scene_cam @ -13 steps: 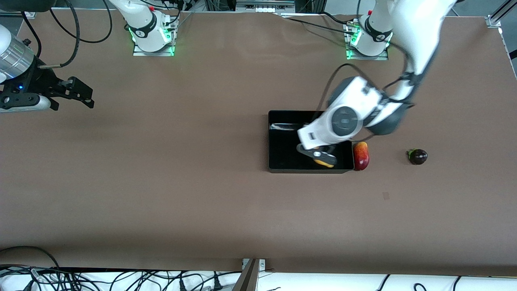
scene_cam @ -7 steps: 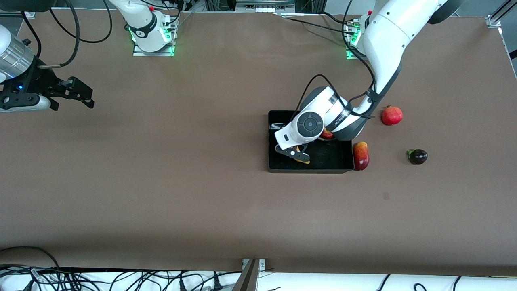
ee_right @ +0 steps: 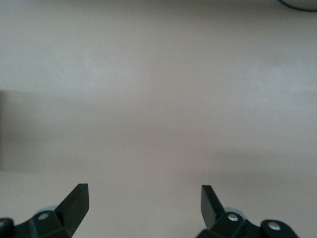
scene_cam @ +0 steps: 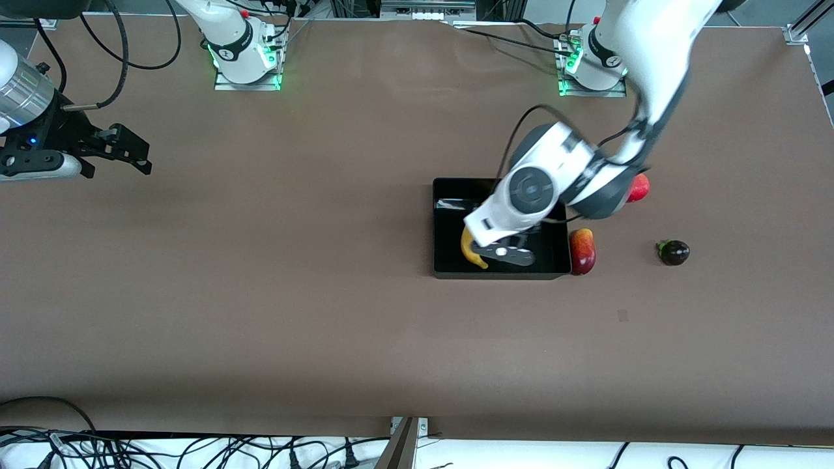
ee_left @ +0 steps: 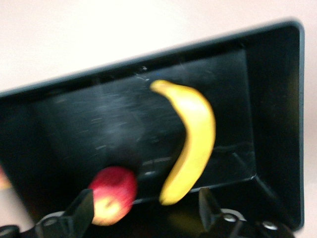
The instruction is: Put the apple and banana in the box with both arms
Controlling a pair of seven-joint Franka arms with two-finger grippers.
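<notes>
The banana (scene_cam: 471,250) lies in the black box (scene_cam: 435,228), at the box's end toward the right arm. In the left wrist view the banana (ee_left: 192,147) and the apple (ee_left: 114,195) both lie on the floor of the box (ee_left: 277,124), a little apart. The left arm hides the apple in the front view. My left gripper (scene_cam: 506,254) hangs over the box, open and empty, as the left wrist view (ee_left: 144,212) shows. My right gripper (scene_cam: 133,158) waits open and empty over bare table near the right arm's end, also seen in the right wrist view (ee_right: 143,203).
A red-yellow mango (scene_cam: 582,251) lies against the box's outer wall toward the left arm's end. A plain red round fruit (scene_cam: 641,187) shows partly past the left arm. A small dark fruit (scene_cam: 674,252) lies farther toward the left arm's end.
The left gripper carried the banana across the box toward the right arm's end, let go of it, and drew back over the box's middle. The right arm has not moved.
</notes>
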